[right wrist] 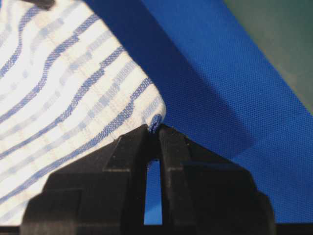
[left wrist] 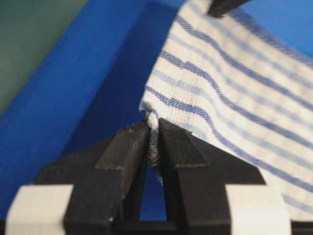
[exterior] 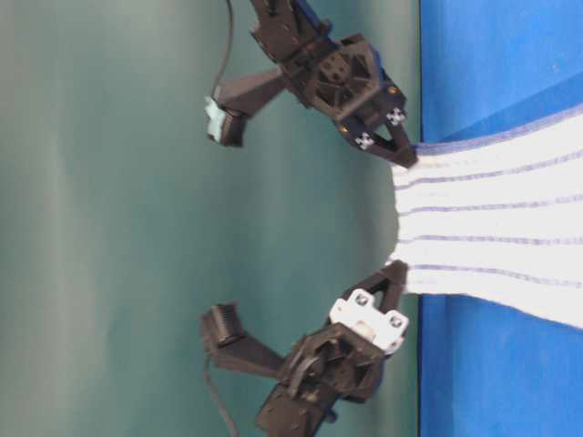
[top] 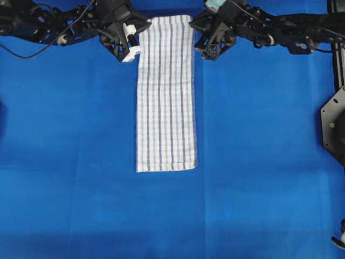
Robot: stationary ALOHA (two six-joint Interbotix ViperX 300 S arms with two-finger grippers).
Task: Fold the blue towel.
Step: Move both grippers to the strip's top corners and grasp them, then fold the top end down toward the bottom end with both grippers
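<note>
Left gripper pinching blue towel corner, right gripper likewise, lift visible table-level only

1 camera hangs high above and looks straight down at my whole blue table. 1 sits low at the table's edge, turned sideways, facing my arms. 2 ride on my wrists, very close behind my finger tips. All 4 see the same end of the blue towel.

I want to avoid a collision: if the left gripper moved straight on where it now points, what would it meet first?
The left gripper, shut on a corner of the blue towel, points across it; whether anything comes before the right gripper's tip can't be told, as depth is unclear.
</note>
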